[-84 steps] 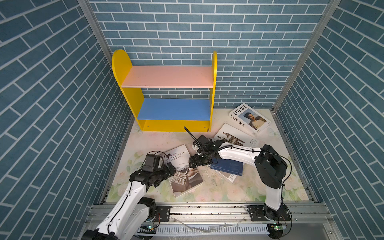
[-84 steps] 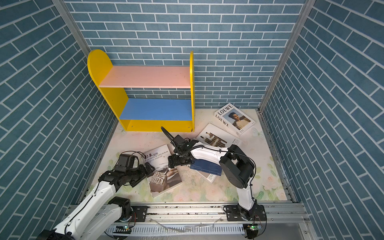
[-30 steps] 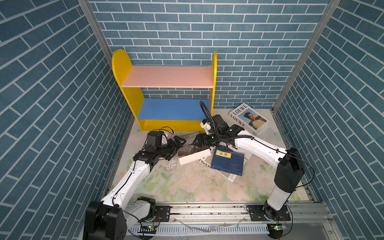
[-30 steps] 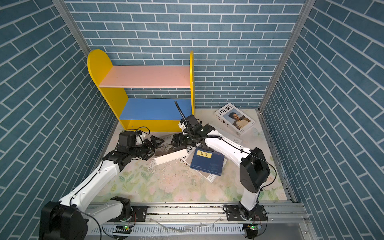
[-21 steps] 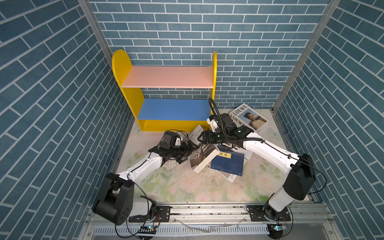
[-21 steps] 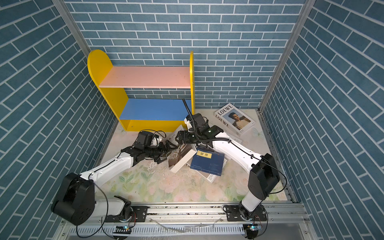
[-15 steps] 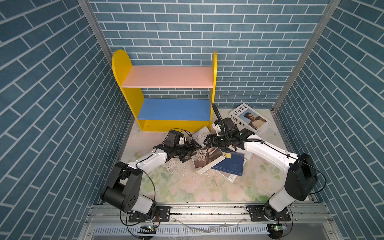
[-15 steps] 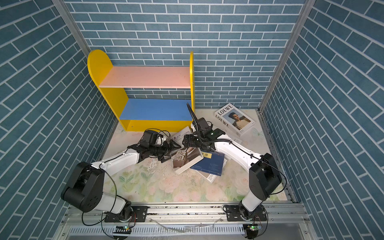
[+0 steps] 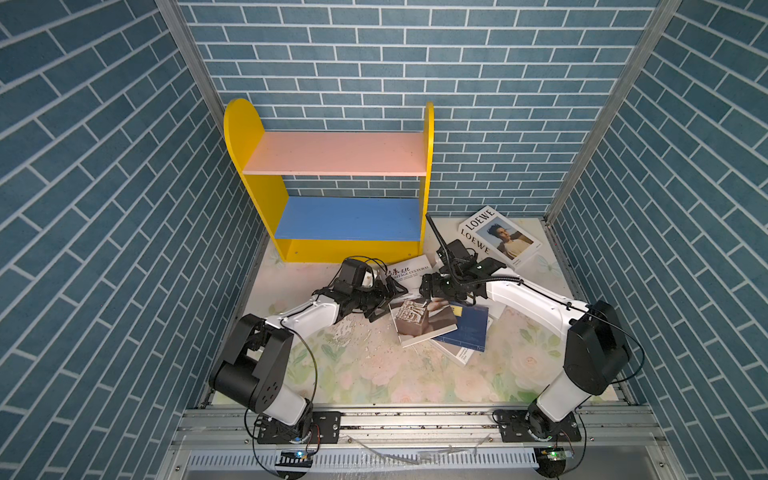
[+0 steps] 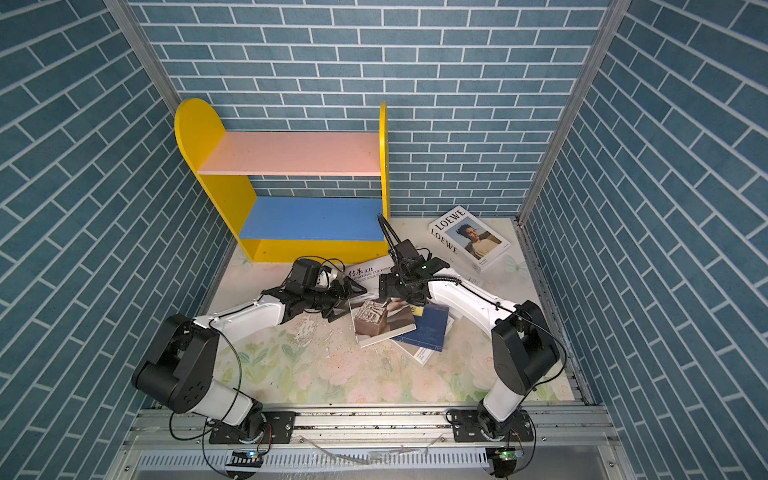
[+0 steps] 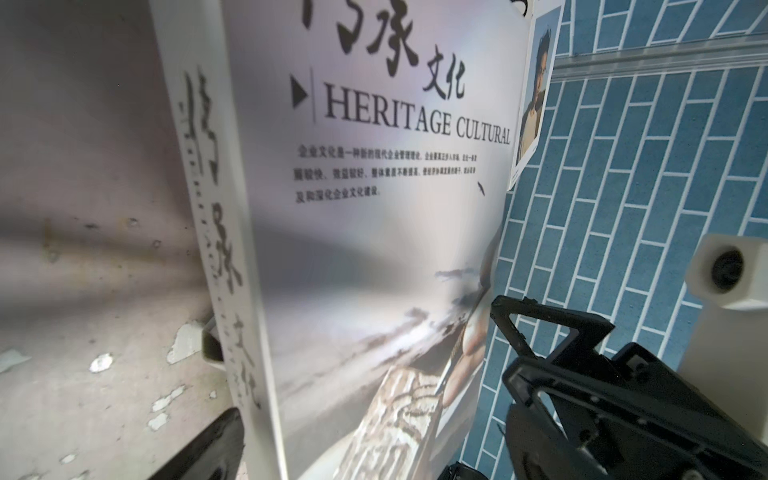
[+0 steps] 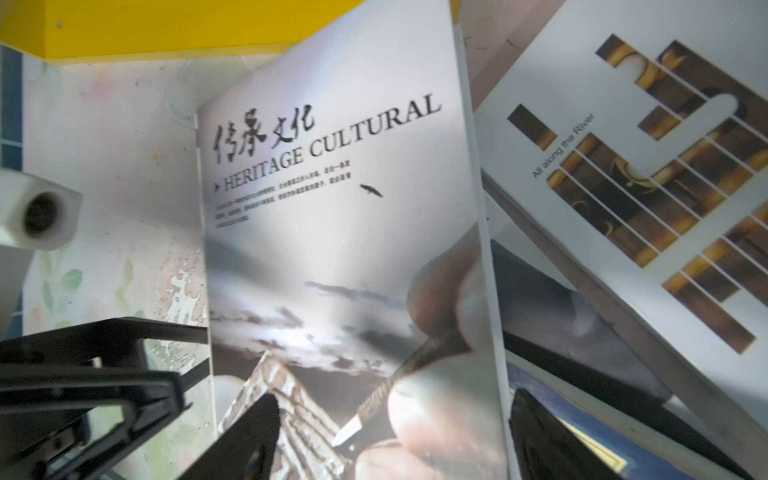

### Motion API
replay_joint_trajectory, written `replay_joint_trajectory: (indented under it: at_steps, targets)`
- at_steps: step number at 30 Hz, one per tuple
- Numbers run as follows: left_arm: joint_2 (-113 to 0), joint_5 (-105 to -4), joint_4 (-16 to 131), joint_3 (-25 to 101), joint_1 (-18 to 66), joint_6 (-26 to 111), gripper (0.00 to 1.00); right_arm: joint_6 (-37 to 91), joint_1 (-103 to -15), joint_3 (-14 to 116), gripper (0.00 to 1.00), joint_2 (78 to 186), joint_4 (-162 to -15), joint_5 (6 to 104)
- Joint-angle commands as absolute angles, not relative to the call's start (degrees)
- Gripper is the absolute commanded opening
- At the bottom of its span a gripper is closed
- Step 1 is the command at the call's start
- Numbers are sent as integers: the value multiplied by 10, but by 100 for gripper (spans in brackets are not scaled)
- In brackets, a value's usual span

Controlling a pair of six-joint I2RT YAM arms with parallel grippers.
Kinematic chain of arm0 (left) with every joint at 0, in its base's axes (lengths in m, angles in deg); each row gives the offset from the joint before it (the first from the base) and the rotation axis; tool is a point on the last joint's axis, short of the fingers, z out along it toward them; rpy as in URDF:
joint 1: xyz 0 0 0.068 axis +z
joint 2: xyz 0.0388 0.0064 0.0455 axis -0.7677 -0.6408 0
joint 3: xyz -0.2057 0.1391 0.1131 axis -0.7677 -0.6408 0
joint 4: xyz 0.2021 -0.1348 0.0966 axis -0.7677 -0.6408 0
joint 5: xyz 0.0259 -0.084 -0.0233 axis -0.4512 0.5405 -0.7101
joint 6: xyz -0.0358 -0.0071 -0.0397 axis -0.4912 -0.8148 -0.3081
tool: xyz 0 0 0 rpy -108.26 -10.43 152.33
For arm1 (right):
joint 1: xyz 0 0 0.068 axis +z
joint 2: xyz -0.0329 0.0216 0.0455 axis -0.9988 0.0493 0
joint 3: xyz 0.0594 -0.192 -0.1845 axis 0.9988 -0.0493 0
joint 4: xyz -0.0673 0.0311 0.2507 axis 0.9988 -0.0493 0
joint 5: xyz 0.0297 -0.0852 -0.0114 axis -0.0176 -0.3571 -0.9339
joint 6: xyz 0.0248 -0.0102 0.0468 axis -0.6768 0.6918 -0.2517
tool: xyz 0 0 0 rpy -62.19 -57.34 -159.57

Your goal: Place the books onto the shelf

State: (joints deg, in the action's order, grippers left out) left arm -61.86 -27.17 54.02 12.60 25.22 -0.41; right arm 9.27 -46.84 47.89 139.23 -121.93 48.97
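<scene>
The white Heritage Cultural book (image 9: 424, 322) (image 10: 382, 322) lies cover-up, tilted, across the navy book (image 9: 471, 328) (image 10: 432, 328). My left gripper (image 9: 386, 300) (image 11: 336, 453) is open at its spine side, with the spine edge (image 11: 232, 291) between the jaws. My right gripper (image 9: 432, 289) (image 12: 390, 415) hangs open just above the cover (image 12: 340, 232), straddling its far long edge. The brown-bar book (image 12: 665, 187) lies beside it, under the right arm. Back right lies the LOEWE book (image 9: 500, 237) (image 10: 469, 239). The shelf (image 9: 332, 153) (image 10: 291, 153) stands at the back with both boards bare.
Another white book (image 9: 461, 355) sticks out from under the navy one. Blue brick walls close in on three sides. A metal rail (image 9: 415, 419) runs along the front. The floral mat (image 9: 374, 374) is worn and flaking near the left gripper.
A second ago the Heritage book was tilted steeply between both grippers. It has come down to the right and now lies cover-up on the navy book. The left arm has stretched out further right.
</scene>
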Motion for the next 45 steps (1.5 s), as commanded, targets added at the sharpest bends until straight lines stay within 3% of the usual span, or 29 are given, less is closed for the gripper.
replay_joint_trajectory:
  at_steps: [1,12,27,36,45]
  targets:
    - [-585,-304,496,123,257,19,100,110,-468,498,87,1406,-1259,445]
    - [-597,-283,593,64,273,15,99,115,-468,482,80,1426,-1261,443]
    - [-707,-232,879,45,274,-26,95,115,-468,463,74,1436,-1208,526]
    - [-681,-216,911,53,274,-21,87,103,-468,464,74,1448,-1179,555]
    - [-598,-185,798,94,273,36,76,87,-469,473,74,1450,-1117,609]
